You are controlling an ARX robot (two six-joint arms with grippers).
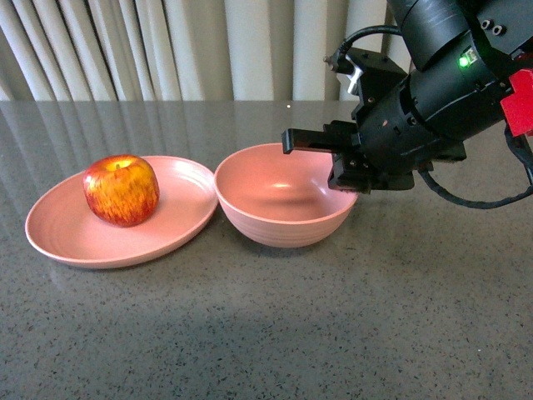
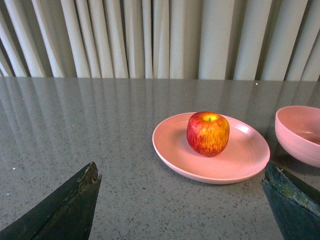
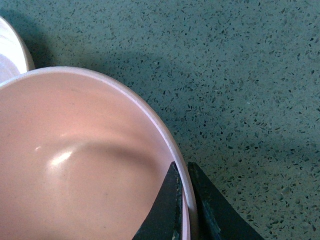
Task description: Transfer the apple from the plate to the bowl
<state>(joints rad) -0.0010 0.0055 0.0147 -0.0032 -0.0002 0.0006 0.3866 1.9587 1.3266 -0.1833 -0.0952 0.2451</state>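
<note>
A red apple (image 1: 122,190) with yellow streaks sits upright on the shallow pink plate (image 1: 58,232) at the left. The deeper pink bowl (image 1: 279,218) stands just right of the plate, its side touching the plate's rim, and holds nothing. My right gripper (image 3: 183,172) is shut on the bowl's right rim (image 3: 165,137), one finger inside and one outside. In the left wrist view the apple (image 2: 208,133) and plate (image 2: 175,150) lie ahead of my left gripper (image 2: 182,175), which is open and holds nothing. The left arm does not show in the front view.
Everything stands on a dark speckled stone tabletop (image 1: 266,333). Pale pleated curtains (image 1: 166,46) hang behind the table's far edge. The right arm's black body and cable (image 1: 466,200) hang over the table right of the bowl.
</note>
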